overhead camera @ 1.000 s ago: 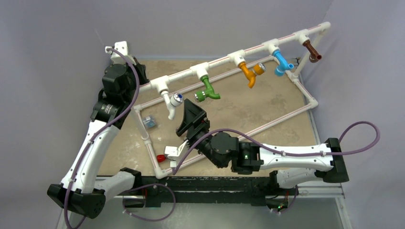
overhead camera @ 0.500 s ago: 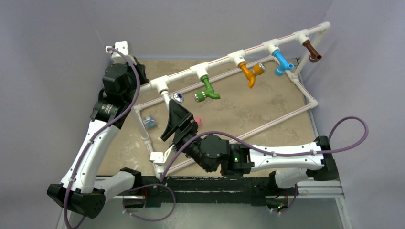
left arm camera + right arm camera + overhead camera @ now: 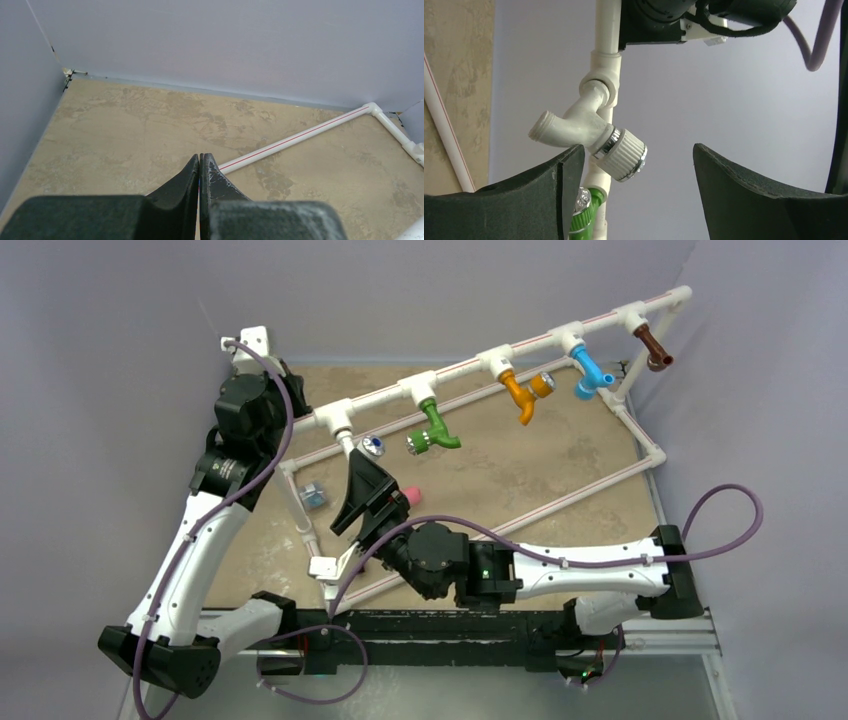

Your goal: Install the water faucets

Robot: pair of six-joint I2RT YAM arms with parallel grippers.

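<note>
Five water faucets hang from the top rail of the white pipe frame [image 3: 470,368]: white [image 3: 372,446], green [image 3: 436,428], orange [image 3: 522,393], blue [image 3: 592,375] and brown [image 3: 655,346]. My right gripper [image 3: 362,468] stands open just in front of the white faucet and hides its spout from above. In the right wrist view the white faucet [image 3: 574,127] and its ribbed knob [image 3: 623,156] sit between the open fingers of the right gripper [image 3: 639,147], close to the left finger, with the green faucet [image 3: 586,220] behind. My left gripper [image 3: 200,158] is shut and empty over the table at the back left.
A pink-capped cylinder [image 3: 409,496] lies on the table beside my right gripper. A small blue-grey block [image 3: 314,496] sits inside the frame's left end. A white bracket [image 3: 325,567] is mounted on my right arm's wrist. Grey walls close the back and both sides.
My right arm swung left and forward, bringing its open gripper up to the white faucet. The pink-capped cylinder came into view. The left arm stayed still.
</note>
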